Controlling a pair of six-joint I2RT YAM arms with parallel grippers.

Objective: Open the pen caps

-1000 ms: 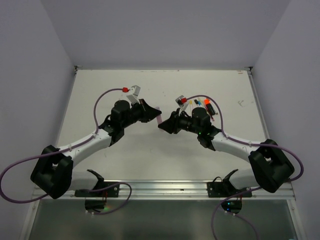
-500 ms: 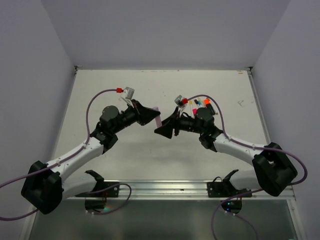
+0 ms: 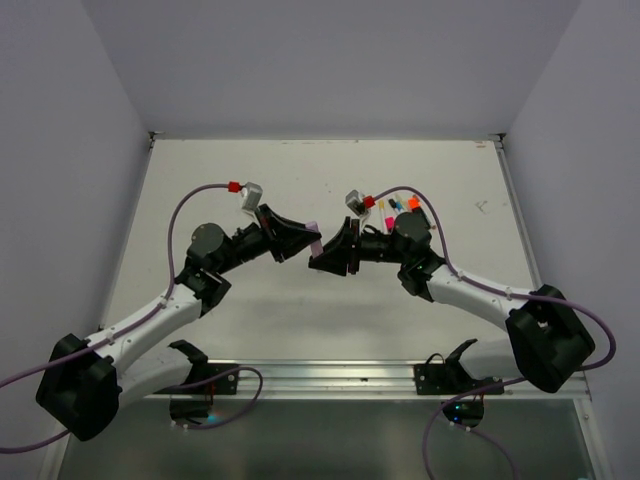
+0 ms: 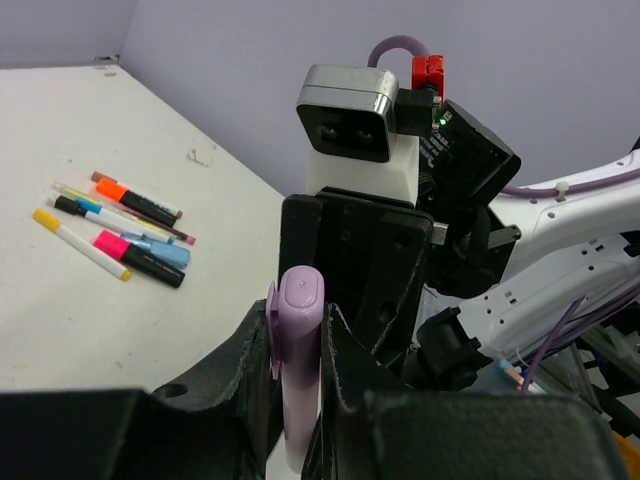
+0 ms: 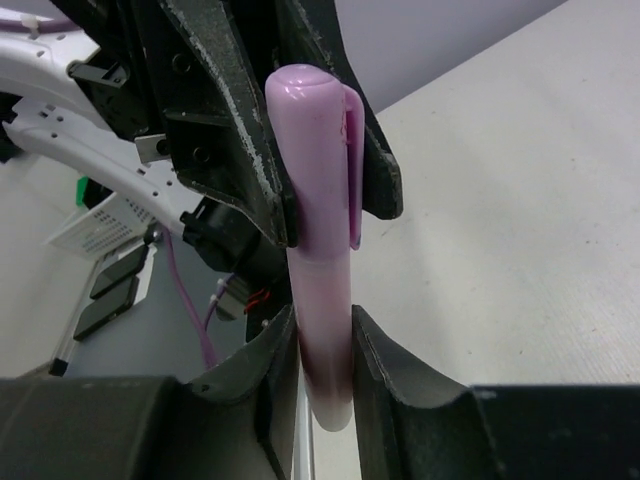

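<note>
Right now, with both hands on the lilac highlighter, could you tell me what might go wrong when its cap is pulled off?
The right hand pinches the lilac highlighter only near its bottom end, so it may slip out during the pull. The left hand squeezes the cap beside its clip, which could bend the clip or clamp the cap tighter. The two hands sit very close together and could collide.

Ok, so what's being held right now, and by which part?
One lilac highlighter, shared by both arms: the left gripper pinches its cap, the right gripper its lower barrel.
</note>
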